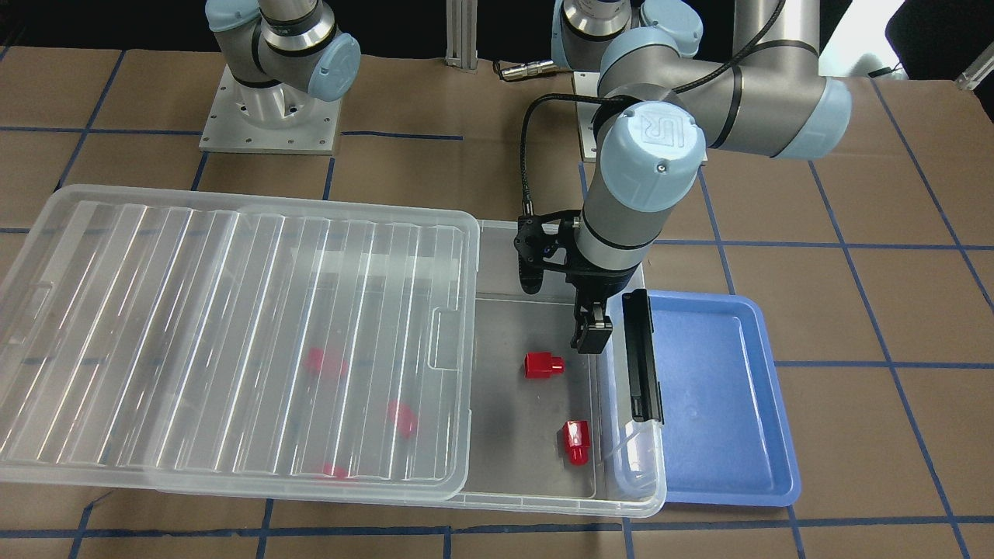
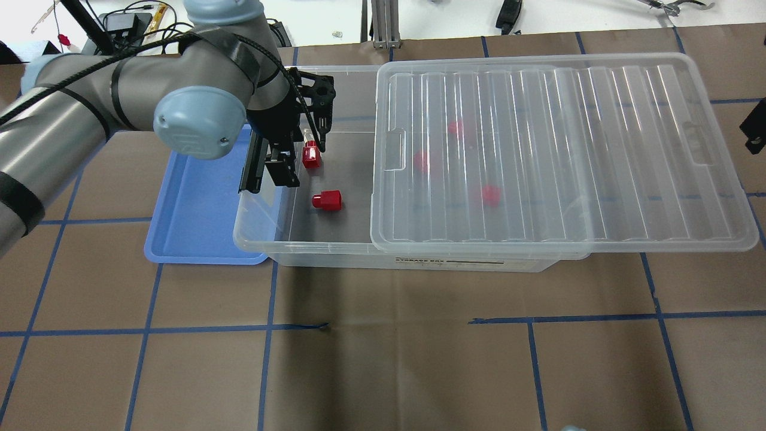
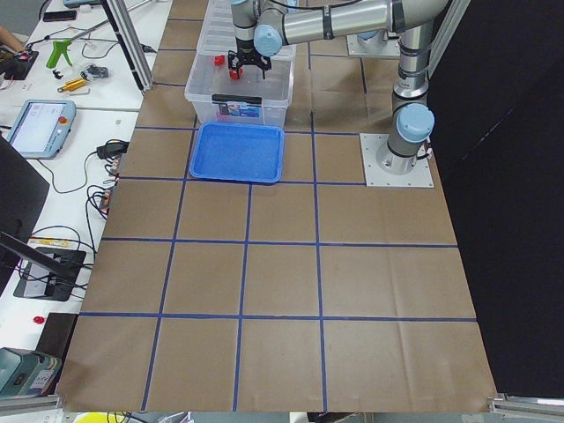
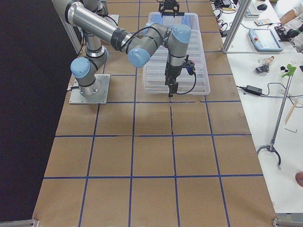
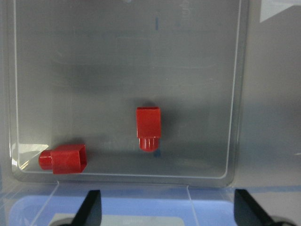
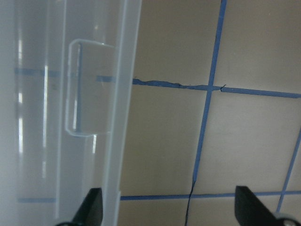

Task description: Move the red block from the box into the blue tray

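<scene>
Nearest, left gripper (image 5: 169, 209), jaws wide apart and empty, at the uncovered end of the box (image 1: 536, 497), beside the blue tray (image 1: 714, 388). Just beyond, loose on the box floor, the red block (image 5: 148, 127): likely light, rigid, slick; best pinched across its flat boxy sides, not the stub. Farthest, right gripper (image 6: 169, 212), jaws spread and empty, over the bench (image 6: 160, 141).

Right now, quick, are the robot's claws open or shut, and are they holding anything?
Left claw: open, holding nothing.
Right claw: open, holding nothing.
</scene>
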Controlling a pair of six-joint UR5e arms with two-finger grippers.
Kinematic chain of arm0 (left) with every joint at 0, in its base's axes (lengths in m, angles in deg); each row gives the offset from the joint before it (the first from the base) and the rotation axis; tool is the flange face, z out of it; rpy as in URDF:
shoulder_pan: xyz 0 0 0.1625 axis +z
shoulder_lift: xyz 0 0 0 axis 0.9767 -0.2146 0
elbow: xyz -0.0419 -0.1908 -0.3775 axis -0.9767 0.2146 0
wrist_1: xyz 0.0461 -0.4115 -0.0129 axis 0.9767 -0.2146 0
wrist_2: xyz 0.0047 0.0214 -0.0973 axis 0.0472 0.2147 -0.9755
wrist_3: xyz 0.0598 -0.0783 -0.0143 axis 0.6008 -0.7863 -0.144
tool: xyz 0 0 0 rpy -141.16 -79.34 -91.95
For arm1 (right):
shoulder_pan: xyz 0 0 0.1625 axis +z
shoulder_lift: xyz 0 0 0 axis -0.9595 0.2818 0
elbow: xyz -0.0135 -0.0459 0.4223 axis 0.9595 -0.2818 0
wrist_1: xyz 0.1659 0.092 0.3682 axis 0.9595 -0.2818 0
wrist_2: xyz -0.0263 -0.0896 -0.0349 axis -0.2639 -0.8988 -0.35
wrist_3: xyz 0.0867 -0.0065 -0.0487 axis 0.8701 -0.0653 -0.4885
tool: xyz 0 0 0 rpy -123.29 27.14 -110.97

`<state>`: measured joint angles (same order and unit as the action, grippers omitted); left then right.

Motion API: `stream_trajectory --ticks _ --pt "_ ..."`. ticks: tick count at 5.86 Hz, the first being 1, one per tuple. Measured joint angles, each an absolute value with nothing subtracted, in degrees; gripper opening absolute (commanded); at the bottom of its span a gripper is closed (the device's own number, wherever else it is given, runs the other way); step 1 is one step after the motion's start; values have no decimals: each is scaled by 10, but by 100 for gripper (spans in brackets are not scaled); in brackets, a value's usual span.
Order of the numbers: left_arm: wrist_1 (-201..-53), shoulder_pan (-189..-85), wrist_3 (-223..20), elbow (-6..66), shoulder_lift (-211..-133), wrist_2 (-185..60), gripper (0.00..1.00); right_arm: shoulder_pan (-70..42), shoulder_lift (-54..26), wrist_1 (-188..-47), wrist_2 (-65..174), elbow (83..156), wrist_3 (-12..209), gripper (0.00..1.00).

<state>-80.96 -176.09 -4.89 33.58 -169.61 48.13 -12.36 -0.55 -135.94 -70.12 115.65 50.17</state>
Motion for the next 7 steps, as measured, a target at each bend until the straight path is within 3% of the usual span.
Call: stream_trajectory --ticks 2,4,5,6,7 --pt "-729 -1766 -51 365 -1746 480 98 -57 4 -1230 -648 1085 648 100" --pt "-693 -1768 -51 371 -1786 464 98 46 7 -1199 -602 1066 760 100" --pt "-690 -1769 -51 372 -1799 462 91 90 6 -1196 -572 1066 806 100" --pt "-689 -1770 -51 373 -1810 462 59 118 6 -1195 -562 1068 853 100" --pt "-681 -1770 -49 374 -1818 461 19 133 5 -1195 -560 1070 874 100"
